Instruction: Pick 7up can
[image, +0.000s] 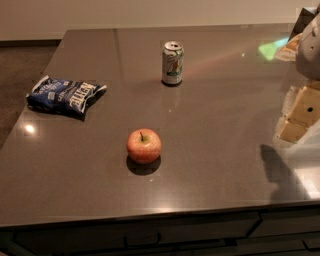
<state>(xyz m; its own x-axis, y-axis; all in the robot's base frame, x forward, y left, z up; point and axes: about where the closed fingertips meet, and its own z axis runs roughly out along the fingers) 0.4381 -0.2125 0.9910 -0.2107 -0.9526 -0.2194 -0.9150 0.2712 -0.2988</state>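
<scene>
The 7up can (172, 63) stands upright on the dark grey table (215, 165), toward the far middle. It has a whitish body with green marking and a silver top. My gripper (299, 114) is at the right edge of the view, over the table's right side, well to the right of the can and nearer the front. It touches nothing that shows, and part of it is cut off by the frame edge.
A red apple (144, 145) sits in the middle of the table, in front of the can. A blue chip bag (64, 96) lies at the left. A patch of greenish light shows at the far right corner.
</scene>
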